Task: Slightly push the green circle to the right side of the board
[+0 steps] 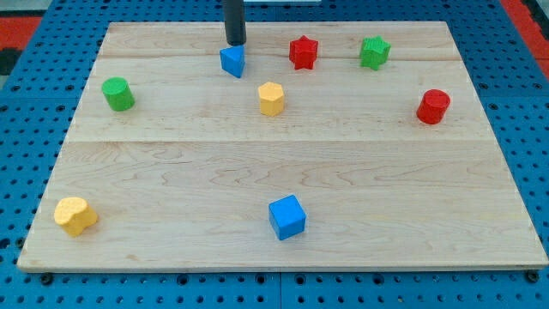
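The green circle (117, 93) is a short green cylinder standing near the board's left edge, in the upper half. My tip (235, 42) is the lower end of a dark rod at the view's top centre, well to the right of the green circle and above it in the view. The tip sits just above the blue triangle-like block (232, 61), close to it or touching it.
On the wooden board (283, 249) there are also a yellow hexagon (271, 99), a red star (303, 52), a green star (374, 52), a red cylinder (433, 106), a blue cube (287, 217) and a yellow block (75, 215) at bottom left.
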`<state>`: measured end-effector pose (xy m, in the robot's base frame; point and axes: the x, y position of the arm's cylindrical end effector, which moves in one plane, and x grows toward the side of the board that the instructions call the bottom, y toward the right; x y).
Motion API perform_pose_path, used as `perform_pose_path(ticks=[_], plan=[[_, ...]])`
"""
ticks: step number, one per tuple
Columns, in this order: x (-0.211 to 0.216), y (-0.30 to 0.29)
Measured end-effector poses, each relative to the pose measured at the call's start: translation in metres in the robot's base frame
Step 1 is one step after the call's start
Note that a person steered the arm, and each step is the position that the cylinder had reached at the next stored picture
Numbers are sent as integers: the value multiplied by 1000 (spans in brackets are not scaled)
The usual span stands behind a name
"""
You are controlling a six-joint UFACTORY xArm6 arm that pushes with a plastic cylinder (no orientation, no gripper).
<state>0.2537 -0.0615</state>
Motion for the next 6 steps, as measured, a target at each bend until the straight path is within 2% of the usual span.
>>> perform_pose_path(ticks=[1, 2, 3, 4, 5, 6], plan=[[19, 0], [-27, -58], [1, -169], [69, -241], [106, -206], [106, -129]])
